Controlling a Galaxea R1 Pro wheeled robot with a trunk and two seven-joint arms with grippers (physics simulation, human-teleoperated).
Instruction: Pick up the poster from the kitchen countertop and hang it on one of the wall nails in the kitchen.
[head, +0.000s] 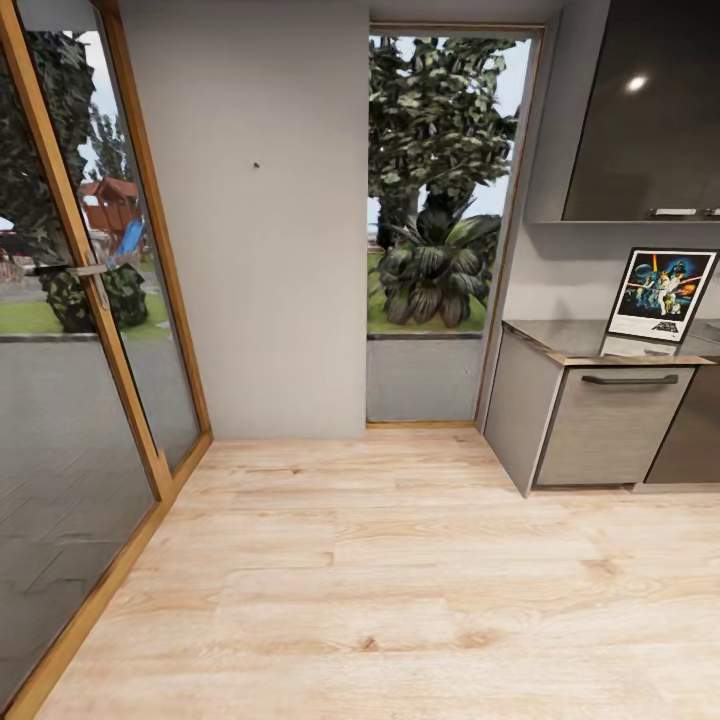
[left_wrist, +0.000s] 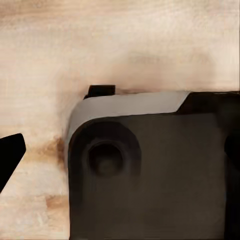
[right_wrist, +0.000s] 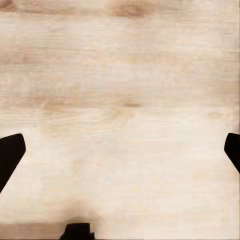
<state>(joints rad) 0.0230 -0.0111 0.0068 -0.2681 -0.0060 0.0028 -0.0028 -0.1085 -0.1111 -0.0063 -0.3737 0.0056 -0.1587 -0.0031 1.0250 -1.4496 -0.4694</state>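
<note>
Grey kitchen countertop (head: 560, 340) bears the poster (head: 661, 293) — logo illegible, perhaps — both end effectors' fingers (right_wrist: 10, 155) spread apart.

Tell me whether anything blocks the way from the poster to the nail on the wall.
Nothing visible does. The poster stands on the kitchen countertop at the right; the nail sits on bare grey wall left of the window, with open wood floor between.

Pale wood-plank floor (head: 380, 590), smooth with a faint sheen. Glossy, mirror-like dark grey worktop (head: 560, 338) with a pale wood front edge. Matt light-grey wall (head: 260, 280). Shiny dark upper cabinet door (head: 650, 110). Glass door panels (head: 60, 420) in wood frames.
</note>
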